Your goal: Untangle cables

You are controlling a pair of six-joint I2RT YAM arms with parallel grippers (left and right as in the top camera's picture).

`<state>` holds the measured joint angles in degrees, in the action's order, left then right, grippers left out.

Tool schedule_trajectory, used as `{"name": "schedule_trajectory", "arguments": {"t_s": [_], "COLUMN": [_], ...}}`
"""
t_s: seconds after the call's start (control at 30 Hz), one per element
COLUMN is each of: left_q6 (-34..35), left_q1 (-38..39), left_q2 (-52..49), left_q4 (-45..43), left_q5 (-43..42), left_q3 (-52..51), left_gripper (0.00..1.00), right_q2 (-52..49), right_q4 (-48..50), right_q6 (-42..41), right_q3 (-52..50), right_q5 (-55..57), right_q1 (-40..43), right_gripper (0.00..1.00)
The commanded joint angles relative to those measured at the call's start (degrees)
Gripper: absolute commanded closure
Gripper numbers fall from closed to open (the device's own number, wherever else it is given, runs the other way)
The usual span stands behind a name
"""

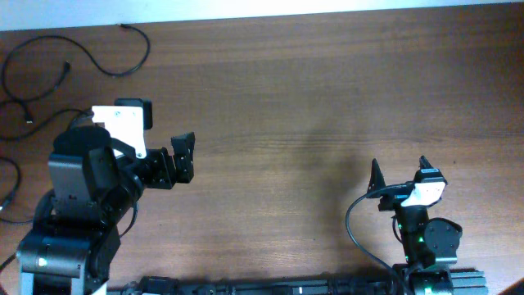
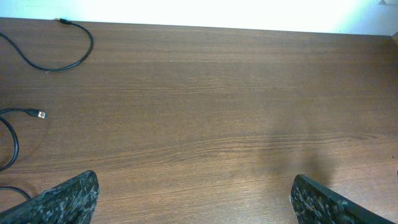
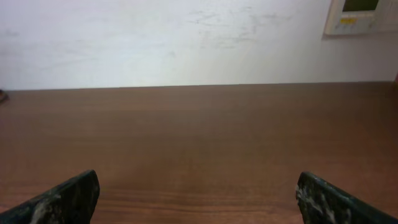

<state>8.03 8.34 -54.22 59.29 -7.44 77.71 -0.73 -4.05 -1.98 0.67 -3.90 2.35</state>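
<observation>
Left claw (image 1: pixel 186 156) and right claw (image 1: pixel 399 169) both wide open, empty, apart from cables (image 1: pixel 148 51).

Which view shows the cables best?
Overhead: the cables lie as separate loose curves at the far-left corner of the table, most of them in frame. Left wrist catches two plug ends closer but crops the cables at its left edge. Right wrist shows none.
</observation>
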Motion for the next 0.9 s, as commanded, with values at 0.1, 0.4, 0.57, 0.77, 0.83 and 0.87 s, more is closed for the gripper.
{"name": "schedule_trajectory", "arguments": {"t_s": [0.1, 0.4, 0.57, 0.77, 0.83, 0.87], "left_q6": [0.5, 0.5, 0.52, 0.52, 0.52, 0.5], "left_q1": [0.09, 0.09, 0.09, 0.09, 0.09, 0.09], "left_q2": [0.17, 0.17, 0.17, 0.17, 0.17, 0.17], "left_q4": [-0.09, -0.11, -0.09, -0.09, -0.09, -0.09], "left_q5": [0.24, 0.24, 0.24, 0.24, 0.24, 0.24], "left_q3": [-0.15, -0.15, -0.15, -0.15, -0.15, -0.15], "left_gripper": [0.01, 0.01, 0.01, 0.01, 0.01, 0.01], "right_q2": [0.52, 0.37, 0.37, 0.37, 0.37, 0.37], "right_q4": [-0.42, -0.26, -0.26, -0.28, -0.26, -0.28], "right_q6": [4.74, 4.74, 4.74, 4.74, 4.74, 4.74], "right_q3": [-0.35, -0.35, -0.35, -0.35, -0.35, -0.35], "right_q5": [0.74, 0.74, 0.74, 0.74, 0.74, 0.74], "right_q1": [-0.46, -0.46, -0.46, -0.46, -0.46, -0.46], "right_gripper": [0.02, 0.02, 0.02, 0.01, 0.02, 0.02]}}
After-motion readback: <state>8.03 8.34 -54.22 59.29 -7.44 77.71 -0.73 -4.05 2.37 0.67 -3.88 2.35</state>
